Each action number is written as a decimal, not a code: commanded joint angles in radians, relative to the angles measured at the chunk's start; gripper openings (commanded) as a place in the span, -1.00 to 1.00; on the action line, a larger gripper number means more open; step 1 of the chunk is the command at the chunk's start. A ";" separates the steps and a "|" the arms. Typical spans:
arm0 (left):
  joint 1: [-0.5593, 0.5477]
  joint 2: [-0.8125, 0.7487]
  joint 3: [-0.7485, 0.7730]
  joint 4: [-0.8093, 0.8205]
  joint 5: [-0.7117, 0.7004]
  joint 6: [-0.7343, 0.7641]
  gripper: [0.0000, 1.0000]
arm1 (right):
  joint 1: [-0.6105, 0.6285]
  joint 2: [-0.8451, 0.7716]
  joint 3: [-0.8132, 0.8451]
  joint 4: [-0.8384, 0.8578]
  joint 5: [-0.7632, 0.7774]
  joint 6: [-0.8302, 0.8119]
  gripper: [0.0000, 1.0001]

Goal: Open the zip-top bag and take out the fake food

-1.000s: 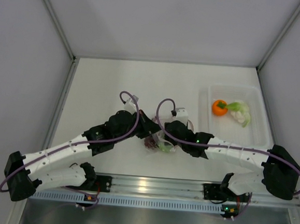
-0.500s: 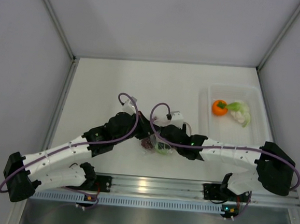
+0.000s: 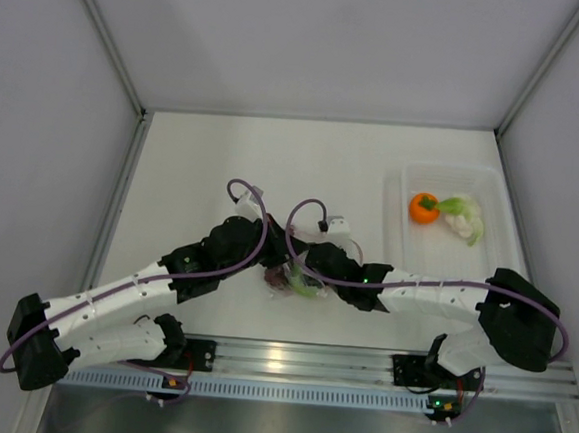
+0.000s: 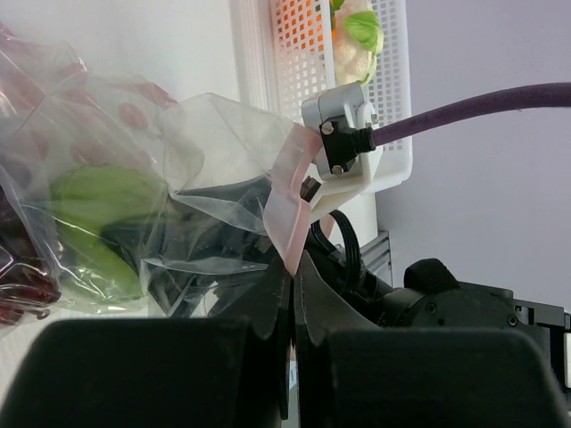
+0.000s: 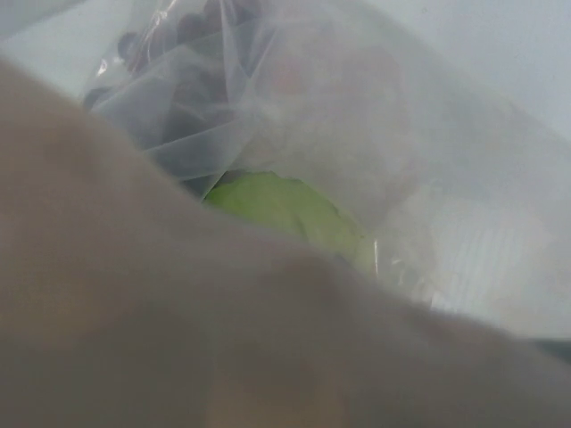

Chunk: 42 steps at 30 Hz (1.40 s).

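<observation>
My arms both reach inward, wrists meeting mid-table. left gripper (image 4: 293, 267) clamped on pink zip strip (image 4: 290, 192) of small clear crinkly plastic bag (image 4: 205, 134). right gripper (image 3: 312, 275) buried against bag; jaw state unreadable.

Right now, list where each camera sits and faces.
Top external: above, behind, facing down; left arm and right arm meet at the zip-top bag.
Left wrist: faces along its fingers, shut on the bag's pink strip.
Right wrist: pressed against bag plastic; fingers indiscernible.
Both wrists share the green item.
</observation>
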 commanded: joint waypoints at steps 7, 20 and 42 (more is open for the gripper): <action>-0.003 -0.005 -0.010 0.048 -0.025 0.010 -1.00 | 0.034 0.042 -0.084 -0.133 -0.053 0.005 -0.88; -0.003 0.019 -0.004 0.046 -0.028 0.019 -1.00 | 0.046 -0.194 0.016 -0.268 0.083 -0.072 -0.89; -0.001 -0.035 -0.044 0.008 -0.053 0.040 -1.00 | -0.058 -0.337 0.033 -0.311 0.453 -0.035 -1.00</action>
